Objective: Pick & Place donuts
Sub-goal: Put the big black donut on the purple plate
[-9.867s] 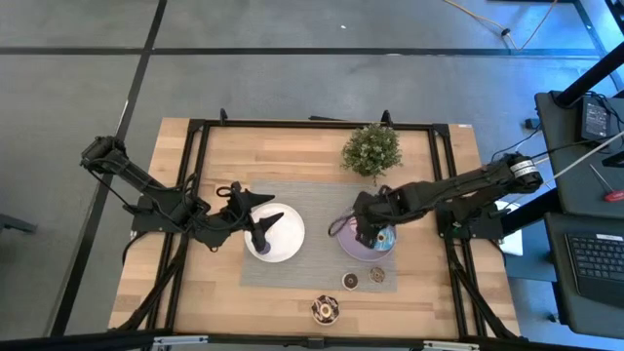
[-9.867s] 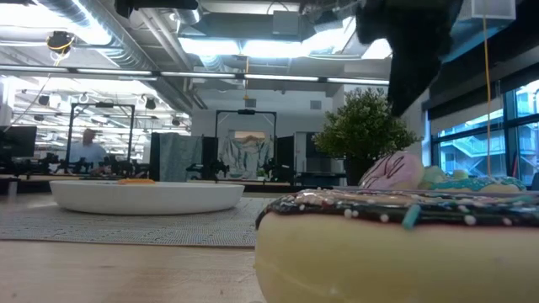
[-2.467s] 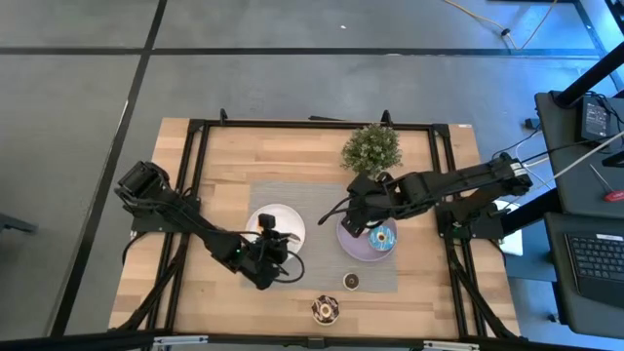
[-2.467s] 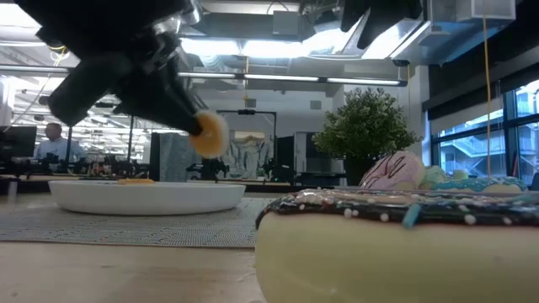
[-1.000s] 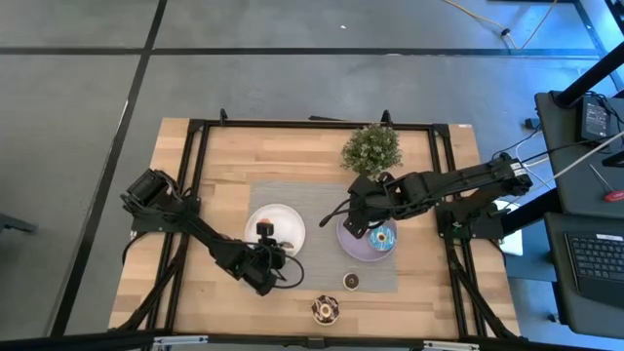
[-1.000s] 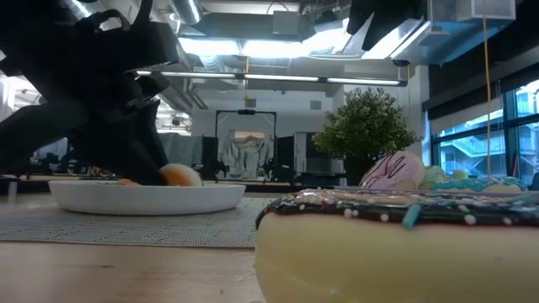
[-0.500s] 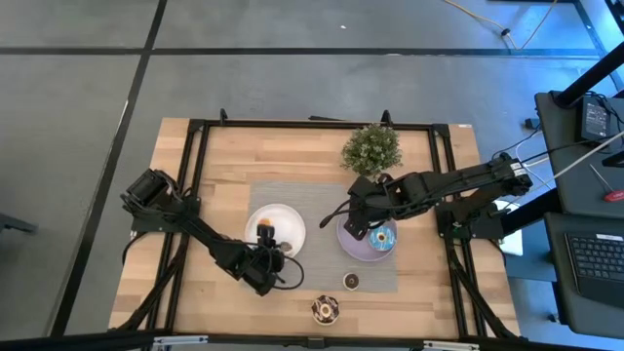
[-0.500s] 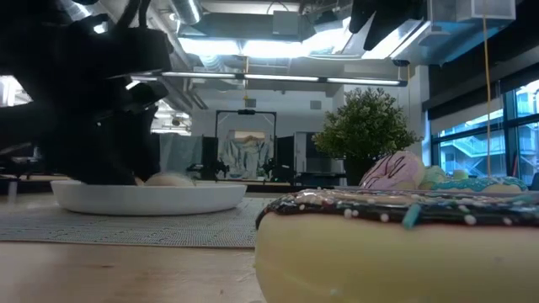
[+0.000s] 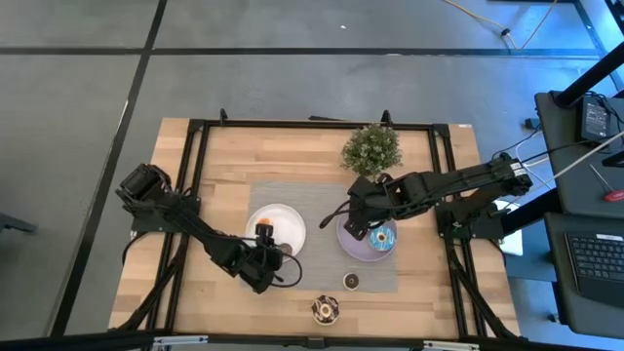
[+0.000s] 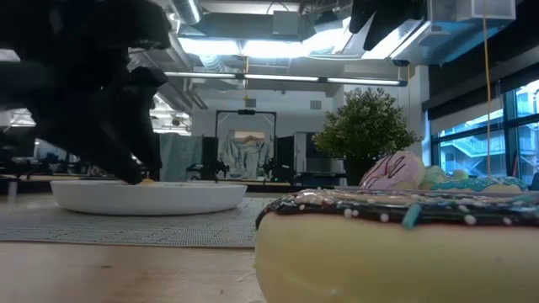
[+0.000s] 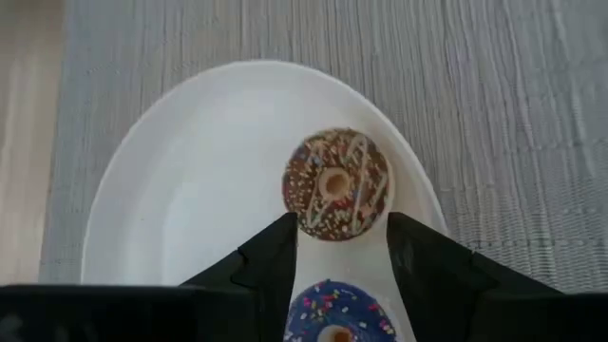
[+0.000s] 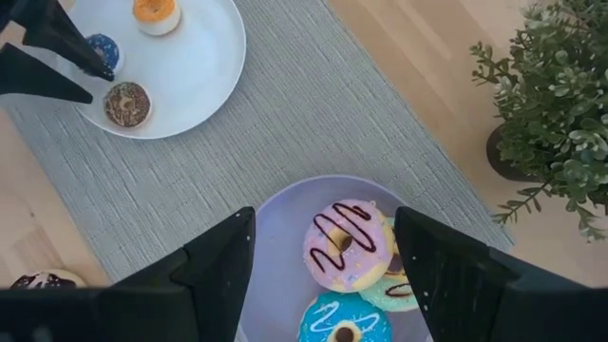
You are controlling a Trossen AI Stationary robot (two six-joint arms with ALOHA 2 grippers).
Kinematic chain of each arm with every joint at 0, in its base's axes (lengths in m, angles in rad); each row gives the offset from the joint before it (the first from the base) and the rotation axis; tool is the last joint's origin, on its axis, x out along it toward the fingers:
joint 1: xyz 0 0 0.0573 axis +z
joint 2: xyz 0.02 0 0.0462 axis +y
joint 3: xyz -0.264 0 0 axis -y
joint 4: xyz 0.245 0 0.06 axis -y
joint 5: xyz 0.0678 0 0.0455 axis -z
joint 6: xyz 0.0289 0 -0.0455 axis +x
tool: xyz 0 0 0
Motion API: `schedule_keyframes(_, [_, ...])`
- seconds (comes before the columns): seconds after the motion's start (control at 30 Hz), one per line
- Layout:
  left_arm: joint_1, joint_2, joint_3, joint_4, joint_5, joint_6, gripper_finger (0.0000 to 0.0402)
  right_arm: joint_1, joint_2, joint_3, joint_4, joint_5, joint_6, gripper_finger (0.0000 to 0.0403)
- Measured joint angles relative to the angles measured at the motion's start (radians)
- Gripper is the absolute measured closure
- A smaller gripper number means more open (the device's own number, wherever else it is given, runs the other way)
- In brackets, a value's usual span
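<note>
My left gripper (image 11: 339, 220) is open, low over the white plate (image 11: 190, 209) at its near side. The speckled mini donut (image 11: 335, 185) lies flat on the plate at the fingertips. The blue mini donut (image 11: 332, 318) lies between the fingers farther back, and the orange mini donut (image 12: 155, 9) sits on the same plate. My right gripper (image 12: 324, 217) hovers open above the lilac plate (image 12: 285, 247), which holds the pink (image 12: 342, 242), green-white (image 12: 399, 275) and blue (image 12: 340, 323) donuts. The dark brown mini donut (image 9: 351, 281) rests on the mat. The chocolate-sprinkled donut (image 9: 325, 310) sits on the wood. My left gripper's open fingertips (image 11: 283, 233) stand on either side of the speckled mini donut's near edge (image 11: 332, 228), coming slanting down from the table's near side. Whether they touch it, I cannot tell. The donut lies flat on the white plate.
A potted plant (image 9: 371, 148) stands at the far edge of the grey mat (image 9: 322, 200), just behind my right arm. The chocolate-sprinkled donut (image 10: 396, 244) fills the low view's foreground. Bare wood lies left of the mat and along the near edge.
The speckled mini donut at my left gripper's tips has gone down from the white plate's rim height onto the plate and now lies flat there. My left gripper has come down low over the plate. My right arm has risen and shifted a little.
</note>
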State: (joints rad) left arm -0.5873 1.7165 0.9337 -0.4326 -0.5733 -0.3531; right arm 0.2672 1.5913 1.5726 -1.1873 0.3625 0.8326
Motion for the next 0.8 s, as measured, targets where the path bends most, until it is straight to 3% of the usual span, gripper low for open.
schedule_keyframes(0.1, [0.000,-0.025,0.000,-0.005,0.034,-0.011,0.0240,0.000,0.000,0.000,0.000,-0.012,0.001,0.0148])
schedule_keyframes(0.27, [0.000,-0.096,0.000,0.009,0.113,-0.127,0.0243,0.013,0.003,-0.004,0.061,-0.150,-0.073,0.0148])
schedule_keyframes(0.53, [-0.004,-0.168,0.000,0.197,0.130,-0.236,0.0242,0.097,0.006,-0.126,0.396,-0.124,-0.127,0.0148])
schedule_keyframes(0.67, [-0.031,-0.168,0.000,0.290,0.128,-0.232,0.0242,0.143,0.006,-0.211,0.524,-0.184,-0.104,0.0148])
schedule_keyframes(0.8, [-0.065,-0.168,0.000,0.337,0.029,-0.229,0.0246,0.215,0.031,-0.321,0.770,-0.212,-0.205,0.0148])
